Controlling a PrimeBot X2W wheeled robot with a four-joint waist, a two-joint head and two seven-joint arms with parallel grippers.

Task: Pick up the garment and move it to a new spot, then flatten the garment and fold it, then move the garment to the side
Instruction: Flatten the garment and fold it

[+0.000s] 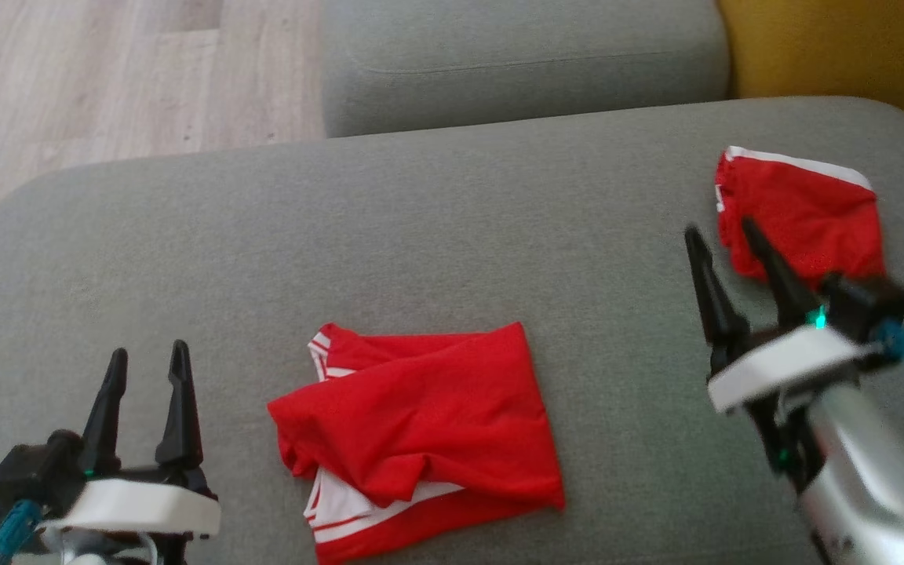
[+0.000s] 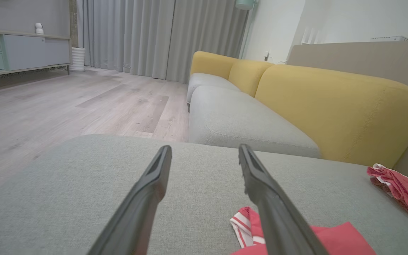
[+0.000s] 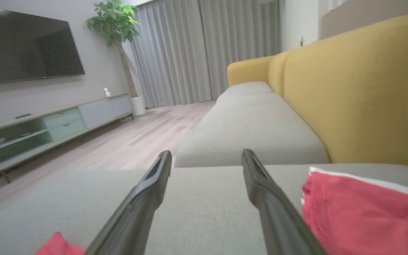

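The crumpled red mesh garment with white striped trim lies bunched near the front middle of the grey fabric sofa cushion, between the two arms. A second red garment with a white edge sits as a compact bundle at the far right of the cushion, well apart from the first. It looks already dealt with, so the step in hand is most likely picking up the middle one.

The left claw hovers to the left of the crumpled garment, fingers moderately spread and holding nothing. The right claw is likewise open and empty, raised just beside the far bundle.

A good pick-up starts with the right claw swinging back toward the middle, clear of the bundle so it snags nothing. Each claw should then take a separate edge: the left goes for the white-striped corner, the right for the plain right-hand edge. The cushion is soft, so the fingers can press in slightly and close around a raised fold. Lifting both sides together should let the cloth hang open, which eases the flattening.
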